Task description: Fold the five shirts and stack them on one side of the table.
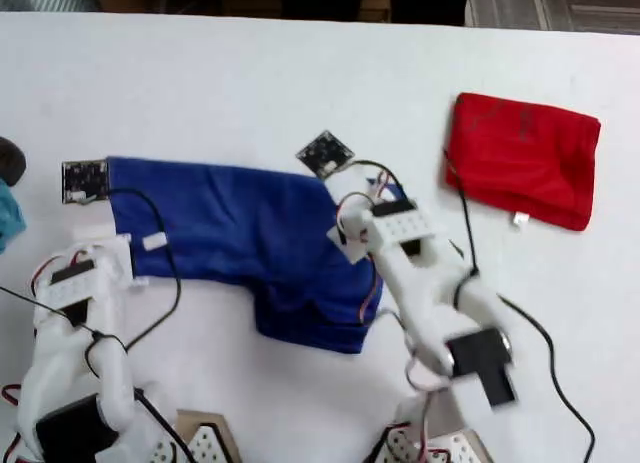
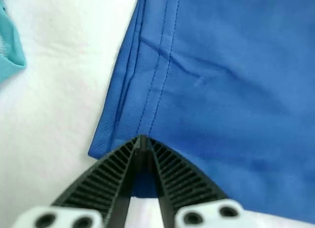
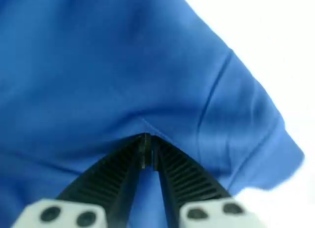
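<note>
Between the tips of the left claw [image 2: 142,144] sits a corner of the blue shirt [image 2: 221,90]. The ribbed fingers are pressed together on the cloth, right where the double-stitched hem meets the side edge. Ahead of that claw the hem runs away in a straight line, with layered fabric showing along the edge. The rest of the shirt spreads out to one side of it, lying flat on the white bench [image 2: 59,114]. On the other side of the left claw, well apart across bare bench, a bit of teal cloth [image 2: 10,50] pokes in at the frame's edge.

The right claw [image 3: 147,142] is likewise clenched, nipping a small ridge of the same blue shirt in the middle of a broad stretch of fabric. Soft creases spread out from its tips. Beyond it and off to one side, a rounded flap with a seam line ends against the bench.

From above, the blue shirt stretches between the two claws, with the left arm [image 1: 75,323] at one end and the right arm [image 1: 430,293] at the other. A loose lobe of it sags back toward the arm bases just beside the right arm. Past the right claw, on the side away from the left one, lies a red shirt [image 1: 525,168]. It is folded into a compact rectangle, well apart from the blue shirt and not touching it.
</note>
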